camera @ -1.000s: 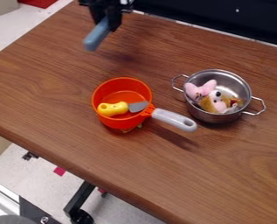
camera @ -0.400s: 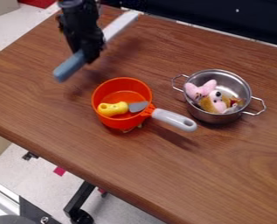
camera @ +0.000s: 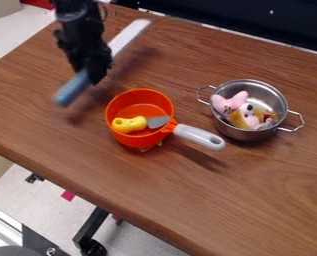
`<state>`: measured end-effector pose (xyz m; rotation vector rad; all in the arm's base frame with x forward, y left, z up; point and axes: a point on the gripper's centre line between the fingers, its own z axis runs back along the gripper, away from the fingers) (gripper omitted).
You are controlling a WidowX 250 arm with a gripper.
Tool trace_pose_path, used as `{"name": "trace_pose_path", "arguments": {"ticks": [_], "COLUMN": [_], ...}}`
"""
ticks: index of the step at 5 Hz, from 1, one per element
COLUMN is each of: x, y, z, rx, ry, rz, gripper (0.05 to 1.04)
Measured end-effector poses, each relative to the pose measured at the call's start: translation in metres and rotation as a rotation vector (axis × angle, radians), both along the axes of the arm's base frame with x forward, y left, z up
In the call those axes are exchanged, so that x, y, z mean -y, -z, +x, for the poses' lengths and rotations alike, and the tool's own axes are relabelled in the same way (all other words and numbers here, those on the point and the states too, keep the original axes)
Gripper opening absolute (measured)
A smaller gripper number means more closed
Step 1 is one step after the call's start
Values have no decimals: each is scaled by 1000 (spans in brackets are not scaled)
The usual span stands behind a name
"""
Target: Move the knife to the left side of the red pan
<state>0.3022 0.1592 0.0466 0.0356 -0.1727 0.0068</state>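
The toy knife with a blue handle and a long white blade hangs aslant above the tabletop, beside the round red-orange pan on the side towards the tabletop's upper left edge. Its handle end is lower in the view, pointing to the lower left edge; its blade points to the far edge. The jaws of the black two-finger gripper look closed on it, about where handle and blade meet, with no more gap than the knife needs.

It is probably light, stiff plastic, hard to bend or break, but smooth enough to turn in the grip if one end touches something. That middle hold seems the right one: the weight should balance there, whereas a pinch at the blade's tip would let the handle swing. Being so long, it needs room at both ends, above all the handle end, which could catch the pan's rim if it turned that way. It would best be lowered flat, well to the left of the rim, and let go only when its whole length is resting on the wood
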Motion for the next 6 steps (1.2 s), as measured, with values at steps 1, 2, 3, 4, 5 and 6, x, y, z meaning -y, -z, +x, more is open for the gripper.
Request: {"name": "trace_pose_path", "arguments": {"ticks": [1, 2, 3, 4, 5, 6], "x": [2, 2, 5, 6, 8, 13], "y": [3, 6, 17, 19, 20, 18], "z": [-10, -19, -31, -29, -27, -27], "rx": [-8, -48, -70, -62, -54, -60], "ry": [-57, -114, -114, -122, -115, -166], "rz": [-1, 37, 57, 79, 93, 29], "gripper": [366, 366, 366, 413, 703, 964]}}
